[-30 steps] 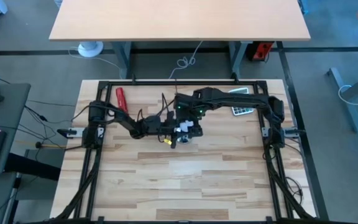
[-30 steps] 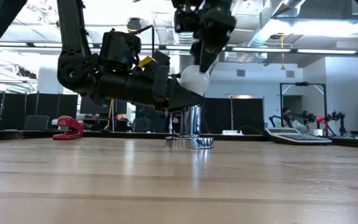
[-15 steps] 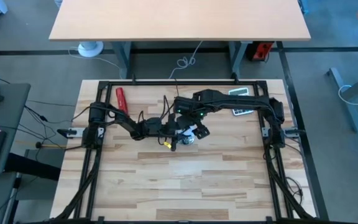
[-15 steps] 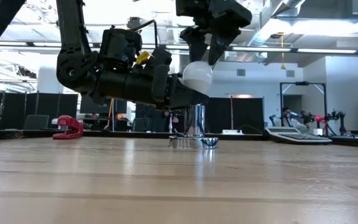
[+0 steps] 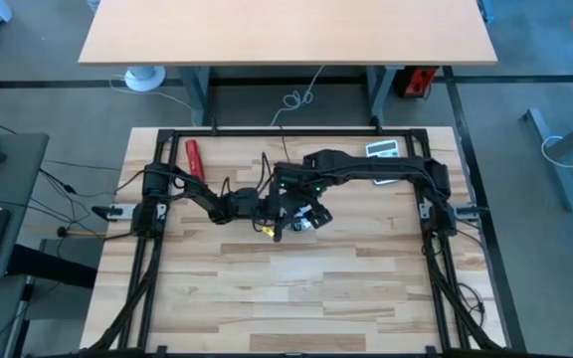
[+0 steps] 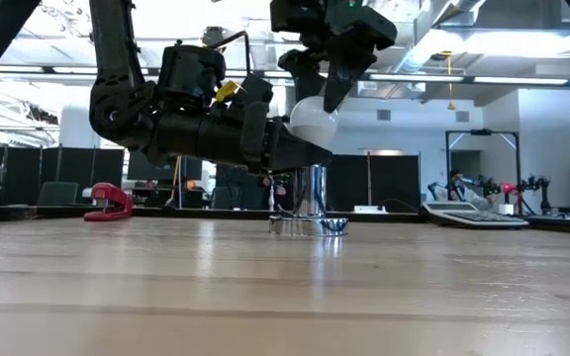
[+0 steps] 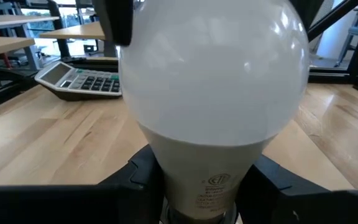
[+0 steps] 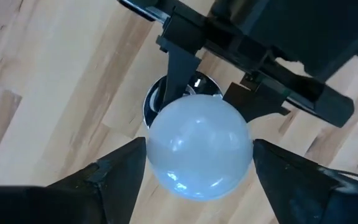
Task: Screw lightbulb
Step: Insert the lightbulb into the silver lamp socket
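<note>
Both dark fingers (image 7: 138, 180) of the left gripper (image 7: 204, 186) pinch the metal socket, one on each side just below the lightbulb, so the white globe stands free for the other arm. From above, the right gripper (image 8: 197, 168) straddles that globe, its two fingers (image 8: 120, 168) set wide at either flank and seemingly not quite touching the glass; it looks poised to close and twist. The bulb sits upright in the mouth of the shiny metal socket (image 6: 310, 203), which stands on the wooden table (image 5: 296, 288) near its middle. Holding low leaves the top free to turn, likely the reason for this split grip. One bulb and one socket are visible. Well apart lie one calculator (image 5: 381, 149) at the far right and one red tool (image 5: 195, 156) at the far left, possibly a stapler.
</note>
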